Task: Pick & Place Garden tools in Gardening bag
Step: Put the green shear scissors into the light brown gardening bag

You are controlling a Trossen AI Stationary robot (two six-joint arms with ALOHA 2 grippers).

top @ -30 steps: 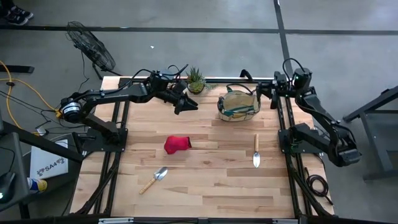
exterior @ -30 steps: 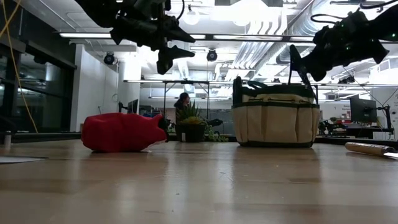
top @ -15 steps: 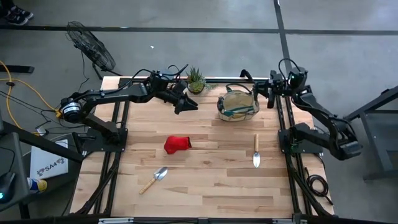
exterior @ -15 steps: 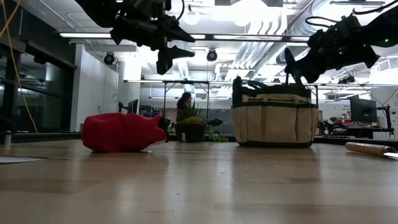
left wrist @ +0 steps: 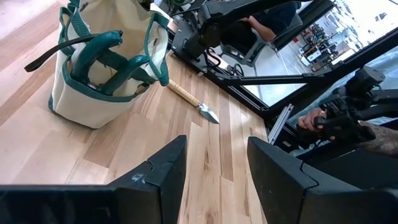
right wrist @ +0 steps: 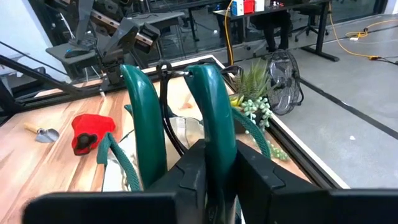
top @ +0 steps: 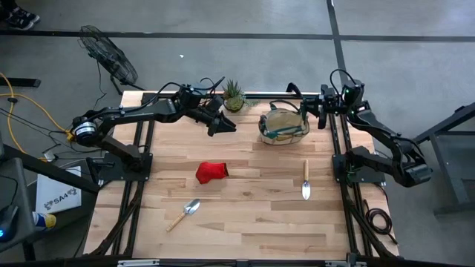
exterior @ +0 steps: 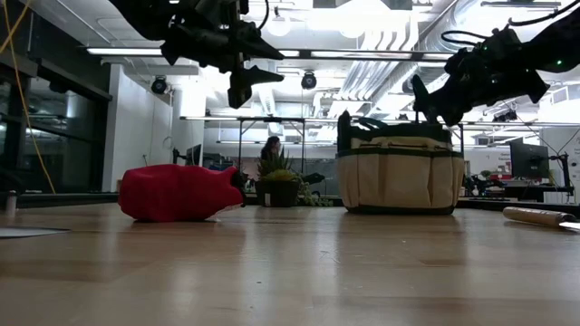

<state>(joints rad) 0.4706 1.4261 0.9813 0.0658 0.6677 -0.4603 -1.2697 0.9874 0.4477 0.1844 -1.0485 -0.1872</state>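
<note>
While my right gripper (top: 320,113) is hanging at the far right side of the table, just beside the gardening bag (top: 284,124), its jaws are clamping a pair of teal-handled pruning shears (right wrist: 176,127); my right wrist view is showing the two teal grips standing straight up out of the closed fingers, with the bag's green loop handles right past them. I am judging that I am in the placing step for these shears: carrying them in over the bag's mouth.

My left gripper (top: 223,124) is hovering above the far middle of the table, near the potted plant (top: 234,95) and well apart from the bag, its jaws standing open and holding nothing.

Another pair of shears (left wrist: 106,59) is already sitting inside the bag. A red glove (top: 211,172) and two trowels are lying on the table, one trowel (top: 305,180) nearer the right arm and one trowel (top: 183,214) towards the front left.

Next, I am thinking, I need to bring the shears squarely above the opening, clear of the loop handles, lower them and let go. After that, the nearer trowel looks like my right arm's job.
</note>
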